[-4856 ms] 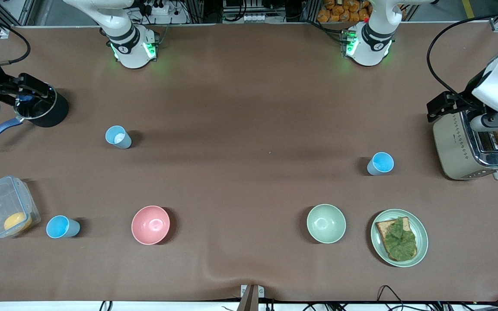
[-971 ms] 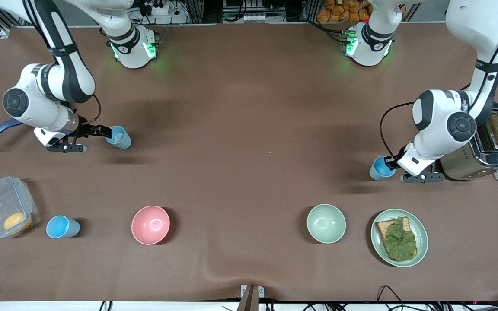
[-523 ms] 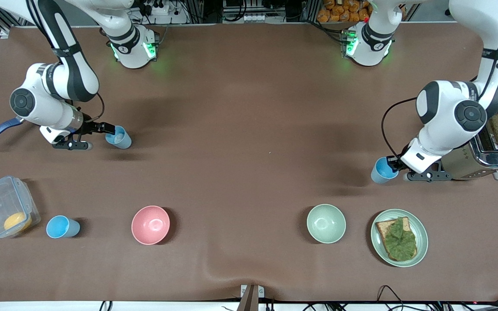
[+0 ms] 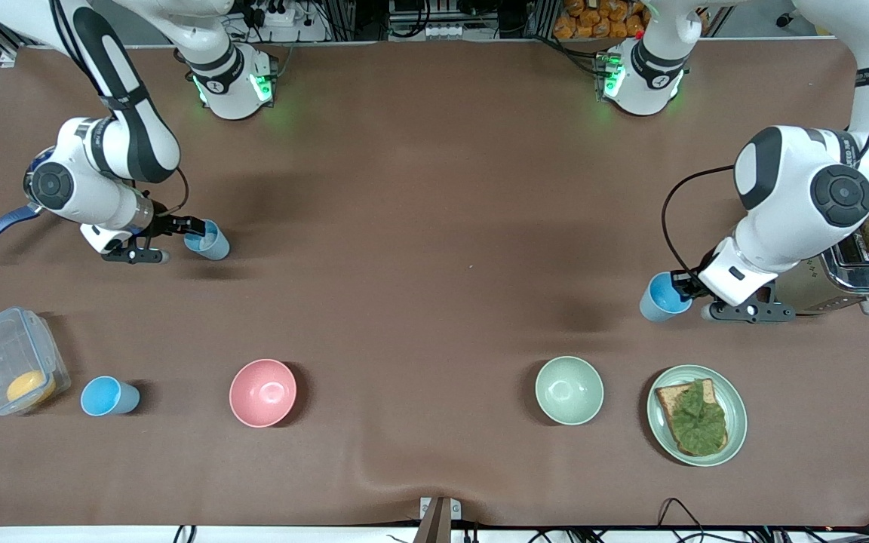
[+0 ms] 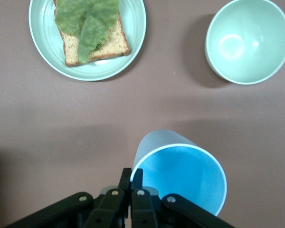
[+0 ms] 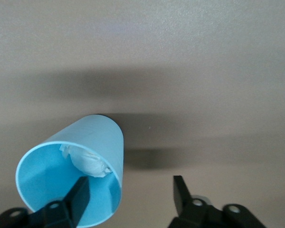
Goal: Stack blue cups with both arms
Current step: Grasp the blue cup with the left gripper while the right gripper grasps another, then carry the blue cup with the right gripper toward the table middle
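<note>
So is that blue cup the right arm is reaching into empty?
Not empty. The right wrist view shows a crumpled white wad at the bottom of the blue cup, with one finger of the open right gripper inside the rim.

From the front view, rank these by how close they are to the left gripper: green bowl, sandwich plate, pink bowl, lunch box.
Measured from the left gripper, shut on a blue cup:
1. Sandwich plate, nearer the front camera, just ahead of the bowl.
2. Green bowl, toward the table's middle.
3. Pink bowl, past the middle.
4. Lunch box, at the right arm's end.
</note>
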